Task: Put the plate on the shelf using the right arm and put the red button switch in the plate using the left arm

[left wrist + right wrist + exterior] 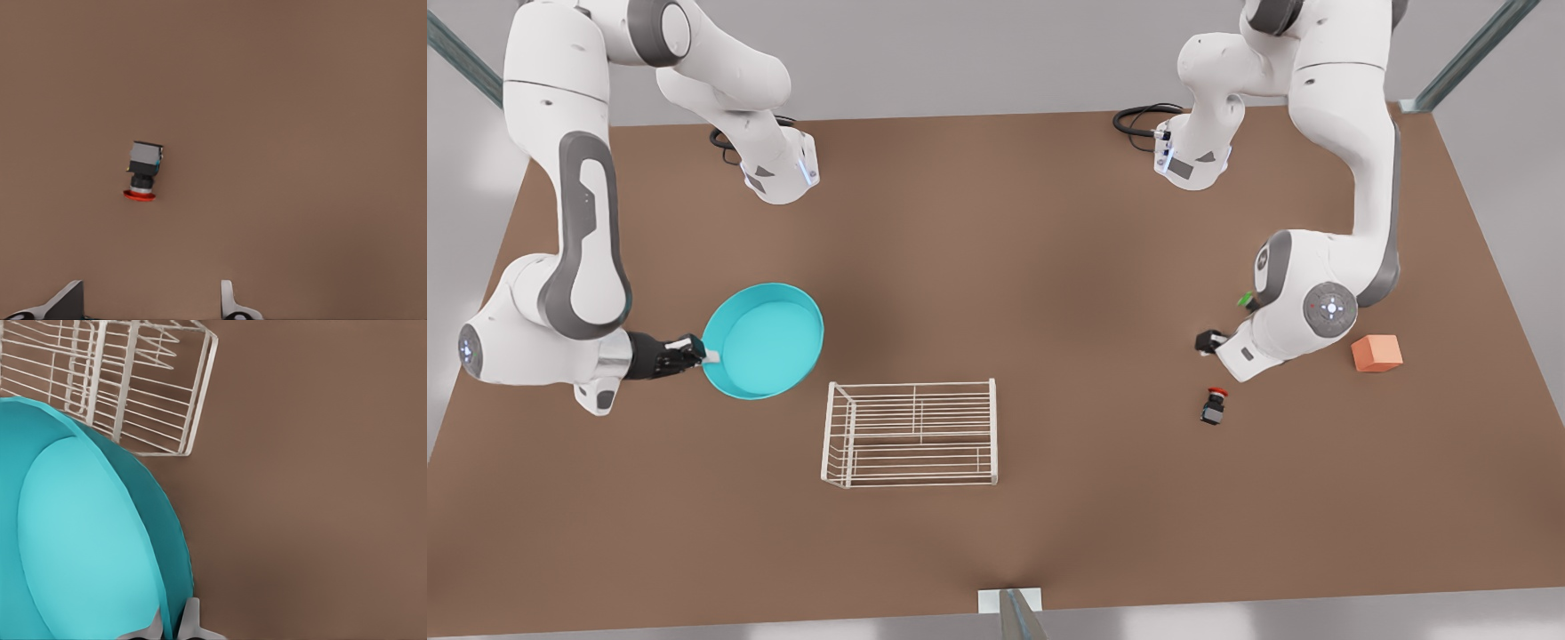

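Front view: right gripper [694, 353] clamps plate [765, 342] rim; shelf [911, 434] just beside, toward the front view's right
Left gripper [150, 303]: jaws apart; red button switch [143, 172] ahead

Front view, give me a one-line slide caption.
Right end effector grips the turquoise plate by its rim beside the white wire shelf; left end effector hovers open near the red button switch.

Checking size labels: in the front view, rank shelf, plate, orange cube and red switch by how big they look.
1. Shelf
2. Plate, tilted in the right claw, so likely understated
3. Orange cube
4. Red switch
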You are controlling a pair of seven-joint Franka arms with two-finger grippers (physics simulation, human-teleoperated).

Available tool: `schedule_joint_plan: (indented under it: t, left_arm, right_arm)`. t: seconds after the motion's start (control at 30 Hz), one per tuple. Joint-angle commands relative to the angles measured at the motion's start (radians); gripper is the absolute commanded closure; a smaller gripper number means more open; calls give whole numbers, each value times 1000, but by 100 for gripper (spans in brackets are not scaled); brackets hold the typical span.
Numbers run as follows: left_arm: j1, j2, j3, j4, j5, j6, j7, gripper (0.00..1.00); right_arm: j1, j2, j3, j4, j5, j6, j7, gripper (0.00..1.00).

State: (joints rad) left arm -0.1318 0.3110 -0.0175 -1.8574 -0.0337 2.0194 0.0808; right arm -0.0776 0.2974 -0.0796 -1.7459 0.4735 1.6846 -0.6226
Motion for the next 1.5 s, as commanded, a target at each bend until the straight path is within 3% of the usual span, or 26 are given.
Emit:
schedule_joint_plan:
  t: [0.0,0.37,0.53,0.77,1.2,1.27,1.3,1.33,1.37,1.47]
  left_arm:
    - [12,33,4,-14,-43,194,284,0]
    - [37,255,5,73,11,400,360,0]
    - [34,270,5,73,11,400,315,0]
    - [52,319,5,64,8,418,301,0]
    - [52,342,5,52,8,436,270,0]
    - [52,356,5,53,8,453,270,0]
    - [52,362,5,53,8,464,270,0]
    - [52,367,5,53,8,473,270,0]
    - [52,370,5,53,8,475,270,0]
    - [52,376,5,53,8,484,270,0]
  right_arm:
    - [2,0,20,26,30,-49,57,85]
    - [153,175,29,324,94,-26,400,85]
    - [193,259,29,431,93,24,537,86]
    - [256,330,29,477,111,172,647,86]
    - [331,413,29,477,134,256,681,85]
    - [329,407,29,476,140,256,679,75]
    - [329,407,29,471,142,256,682,35]
    - [328,387,27,468,139,247,715,8]
    - [328,355,20,468,129,242,709,0]
    - [326,200,-52,474,108,123,712,0]
